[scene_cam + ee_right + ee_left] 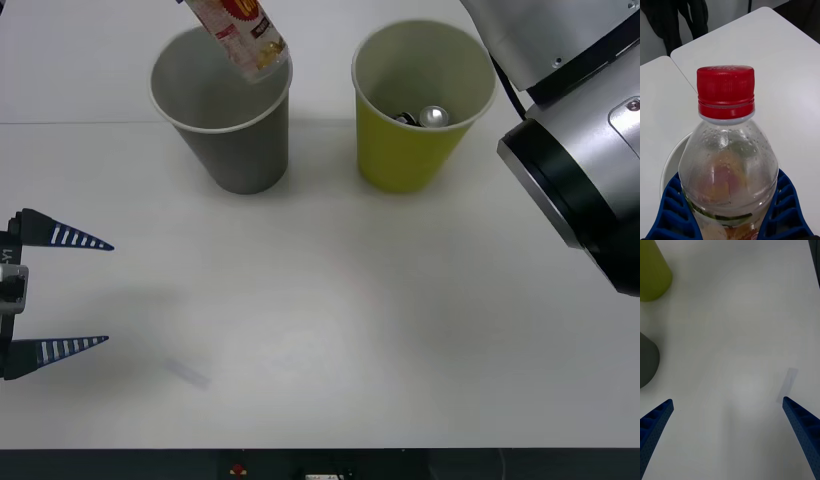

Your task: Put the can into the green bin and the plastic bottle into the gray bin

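The plastic bottle [243, 35], clear with a red, yellow and white label, hangs tilted with its lower end over the mouth of the gray bin [245, 150]. In the right wrist view my right gripper [728, 213] is shut on the bottle [728, 150], a blue finger on each side and the red cap pointing away; a stretch of pale bin rim [667, 167] shows beneath. The can [432, 117] lies inside the green bin [410, 155], silver top showing. My left gripper [108, 293] waits open at the table's left edge, nothing between its fingers [657, 420].
The two bins stand side by side at the back of the white table [320, 330], gray on the left, green on the right. The right arm's bulky silver and black links [580, 170] hang over the right side. The left wrist view shows the green bin [653, 273] and gray bin [646, 360].
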Available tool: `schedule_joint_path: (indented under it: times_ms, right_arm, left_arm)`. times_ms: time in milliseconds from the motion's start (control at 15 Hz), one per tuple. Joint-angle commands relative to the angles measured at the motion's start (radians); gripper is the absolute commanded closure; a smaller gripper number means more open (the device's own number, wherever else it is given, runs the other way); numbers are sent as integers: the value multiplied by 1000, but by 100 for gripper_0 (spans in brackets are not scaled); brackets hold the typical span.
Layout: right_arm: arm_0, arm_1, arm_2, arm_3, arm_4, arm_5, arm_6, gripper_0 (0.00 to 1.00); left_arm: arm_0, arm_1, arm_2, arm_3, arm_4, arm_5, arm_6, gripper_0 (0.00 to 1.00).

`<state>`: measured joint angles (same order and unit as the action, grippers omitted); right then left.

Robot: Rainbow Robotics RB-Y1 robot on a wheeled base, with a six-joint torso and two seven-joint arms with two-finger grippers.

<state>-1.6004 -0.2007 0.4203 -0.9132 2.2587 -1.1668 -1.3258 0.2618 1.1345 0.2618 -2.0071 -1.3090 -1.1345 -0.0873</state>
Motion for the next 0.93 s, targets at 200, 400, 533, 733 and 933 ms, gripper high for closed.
schedule_joint_path:
  times_ms: [200,400,533,733,933]
  right_arm:
    - [-13,47,11,129,-16,111,43,100]
    - [-15,58,11,137,-19,125,51,100]
    - [-15,58,20,137,-30,125,57,100]
    - [-18,58,54,143,-34,145,57,0]
    - [-20,58,54,146,-45,150,57,0]
  left_arm:
    - [0,0,0,0,0,0,0,0]
    - [0,0,0,0,0,0,0,0]
    - [0,0,0,0,0,0,0,0]
    - [0,0,0,0,0,0,0,0]
    - [0,0,0,0,0,0,0,0]
